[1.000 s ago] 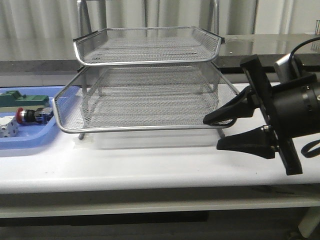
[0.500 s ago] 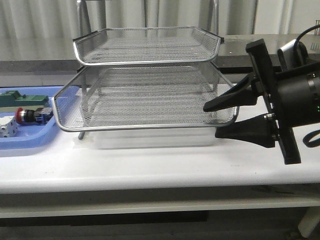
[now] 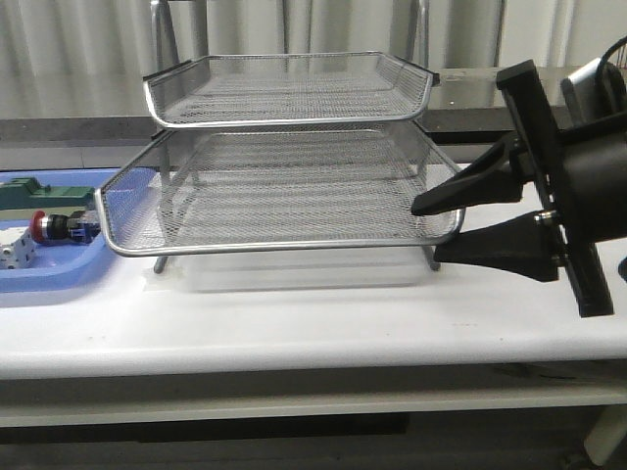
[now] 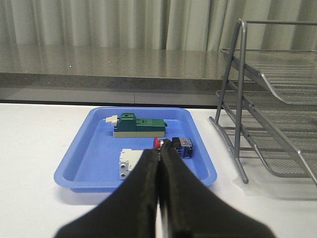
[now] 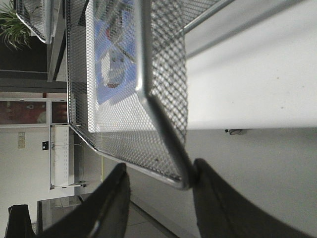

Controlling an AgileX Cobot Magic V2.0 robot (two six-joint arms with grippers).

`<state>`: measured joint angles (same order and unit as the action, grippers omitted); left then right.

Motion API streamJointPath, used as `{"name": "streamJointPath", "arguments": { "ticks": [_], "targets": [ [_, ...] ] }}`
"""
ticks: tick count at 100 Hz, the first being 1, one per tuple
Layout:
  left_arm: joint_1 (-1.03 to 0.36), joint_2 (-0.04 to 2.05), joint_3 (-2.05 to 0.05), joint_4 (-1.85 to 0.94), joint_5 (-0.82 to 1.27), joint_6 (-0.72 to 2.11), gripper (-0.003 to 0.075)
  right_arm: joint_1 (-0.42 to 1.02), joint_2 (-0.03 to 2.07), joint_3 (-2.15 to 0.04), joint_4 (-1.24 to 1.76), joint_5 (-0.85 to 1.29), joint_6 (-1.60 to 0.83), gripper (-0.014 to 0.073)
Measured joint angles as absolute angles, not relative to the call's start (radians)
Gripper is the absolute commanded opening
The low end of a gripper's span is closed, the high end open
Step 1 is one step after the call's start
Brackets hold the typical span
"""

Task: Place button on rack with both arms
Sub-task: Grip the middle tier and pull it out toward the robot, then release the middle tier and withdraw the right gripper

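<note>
The button (image 3: 61, 227), with a red cap and a blue end, lies in the blue tray (image 3: 59, 279) at the far left. In the left wrist view the button (image 4: 179, 147) lies just beyond my left gripper (image 4: 159, 147), which is shut and empty; this gripper is out of the front view. The rack (image 3: 294, 147) stands mid-table with its middle tray (image 3: 284, 245) slid out. My right gripper (image 3: 428, 233) is open, one finger above and one below that tray's right front corner. In the right wrist view the tray corner (image 5: 168, 148) touches one finger of the right gripper (image 5: 159, 171).
A green block (image 4: 136, 125) and a white cube (image 4: 127, 161) lie in the blue tray (image 4: 79, 148) beside the button. The rack's legs (image 4: 233, 124) stand just to the tray's right. A dark counter runs behind the table.
My right gripper has risen, staying open at the tray's corner. The middle tray has shifted slightly left. The button has not moved.
</note>
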<state>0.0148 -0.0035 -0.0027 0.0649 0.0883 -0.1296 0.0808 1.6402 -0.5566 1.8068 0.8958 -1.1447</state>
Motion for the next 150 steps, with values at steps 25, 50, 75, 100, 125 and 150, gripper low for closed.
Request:
{"name": "streamJointPath", "arguments": {
  "ticks": [25, 50, 75, 100, 125, 150],
  "targets": [
    [0.015, -0.003, -0.003, 0.065, 0.088, -0.130, -0.0021, 0.081, 1.577, -0.500, 1.807, 0.860, -1.145, 0.0316],
    [0.015, -0.003, -0.003, 0.065, 0.088, -0.130, -0.0021, 0.081, 1.499, -0.449, 1.807, 0.796, -1.145, 0.0316],
    [0.015, -0.003, -0.003, 0.065, 0.088, -0.130, -0.0021, 0.081, 1.356, -0.436, 1.807, 0.674, -1.142, 0.0316],
    [0.015, -0.003, -0.003, 0.065, 0.088, -0.130, -0.0021, 0.081, 1.127, -0.433, 1.616, 0.519, -1.058, 0.0316],
    [0.015, -0.003, -0.003, 0.065, 0.088, -0.130, -0.0021, 0.081, 0.917, -0.436, 1.280, 0.463, -0.834, 0.0316],
    [0.015, -0.003, -0.003, 0.065, 0.088, -0.130, -0.0021, 0.081, 0.844, -0.576, 0.765, 0.622, -0.475, 0.0316]
  ]
}}
